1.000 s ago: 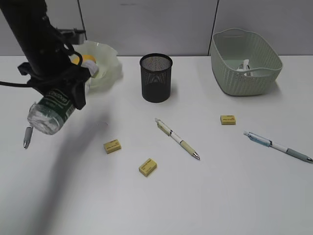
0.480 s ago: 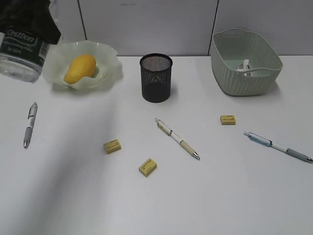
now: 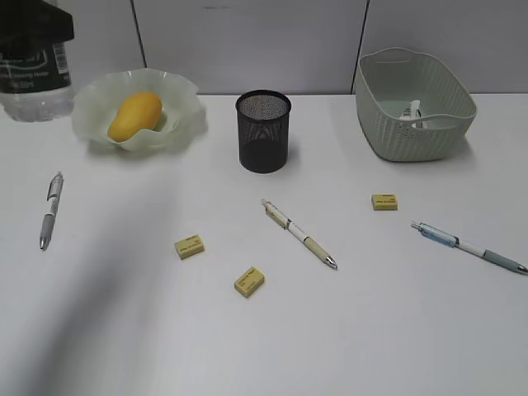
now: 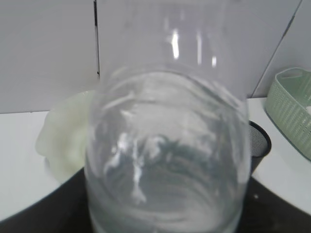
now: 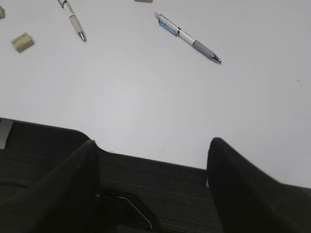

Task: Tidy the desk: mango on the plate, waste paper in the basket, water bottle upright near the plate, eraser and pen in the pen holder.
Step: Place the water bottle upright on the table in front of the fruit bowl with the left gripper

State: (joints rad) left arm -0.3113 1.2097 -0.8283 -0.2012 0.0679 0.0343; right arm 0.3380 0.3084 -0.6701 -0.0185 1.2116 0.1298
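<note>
Holding the water bottle [image 3: 35, 70] at the far left corner of the desk [image 3: 264, 330], upright; whether its base touches the surface I cannot tell. My left gripper itself is hardly visible; in my left wrist view the bottle's clear body [image 4: 167, 155] fills the frame, clamped between my jaws.

Items on the desk:
- Plate [image 3: 186, 107], pale green with a wavy rim, at the far edge, just beside the bottle; mango [image 3: 134, 115] lying in it.
- Pen holder [image 3: 263, 132], black mesh, far edge, near the middle.
- Basket [image 3: 412, 136], sage green, far right corner; waste paper [image 3: 415, 111] inside.
- Three yellow erasers: two left of centre [image 3: 189, 246] [image 3: 249, 281], one to the right [image 3: 384, 201].
- Three pens: grey at the left edge [image 3: 50, 210], cream at centre [image 3: 299, 233], blue-grey at the right edge [image 3: 469, 246].

My right gripper [image 5: 150, 160] hangs over the near edge, fingers [image 5: 243, 189] spread apart, nothing between them.
</note>
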